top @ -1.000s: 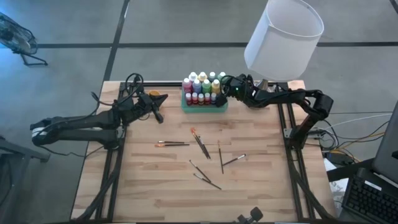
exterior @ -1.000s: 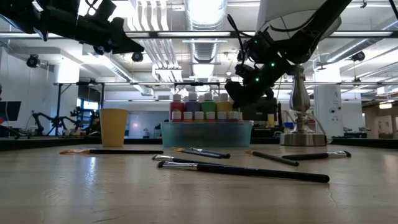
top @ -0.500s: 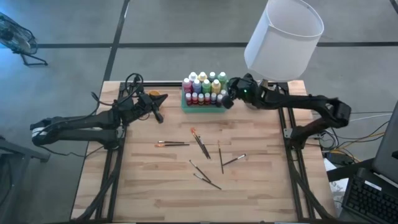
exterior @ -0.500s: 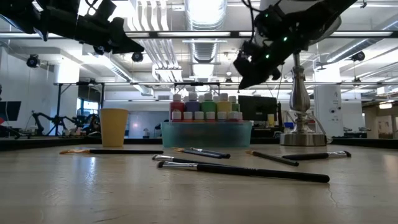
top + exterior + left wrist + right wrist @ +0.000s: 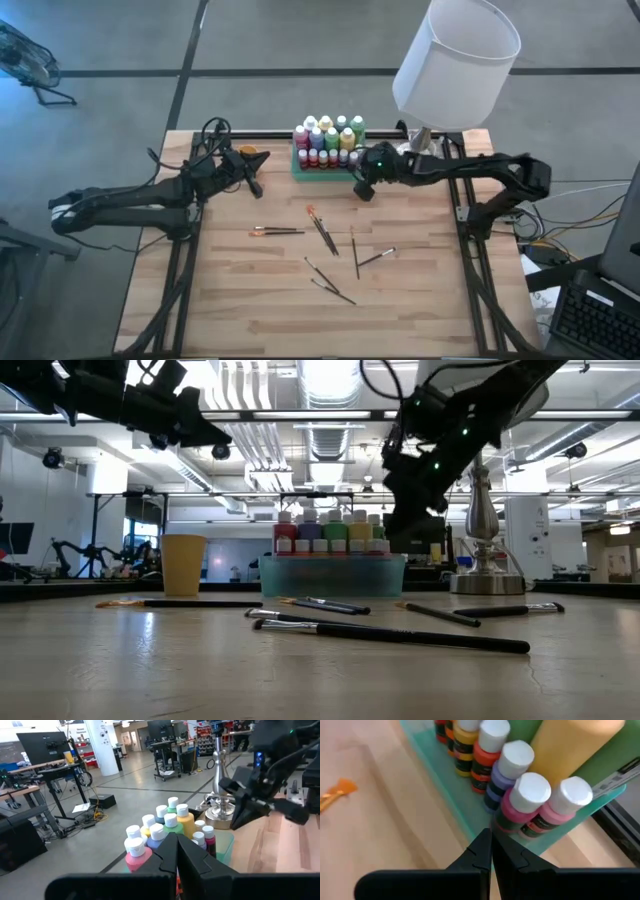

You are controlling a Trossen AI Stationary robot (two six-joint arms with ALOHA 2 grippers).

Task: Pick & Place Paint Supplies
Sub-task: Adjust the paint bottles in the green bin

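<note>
High view: the right gripper (image 5: 362, 186), fingers pressed together and empty, reaches to the near right corner of the green tray (image 5: 300, 170) holding the paint bottles (image 5: 325, 140); the left gripper (image 5: 256, 186), likewise pinched closed and empty, waits beside the orange cup (image 5: 250, 156). Brushes (image 5: 322, 232) lie scattered mid-table. A lampshade (image 5: 455, 62) is near the far right corner. Low view: the right arm partly masks the lampshade. Right wrist view: the tray's far end is cut off.

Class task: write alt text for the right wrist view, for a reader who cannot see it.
The right gripper, fingers shut, points at the corner of a green translucent plastic tray packed with small white-capped paint bottles in pink, purple, orange and yellow. An orange brush tip lies on the pale wooden table.
</note>
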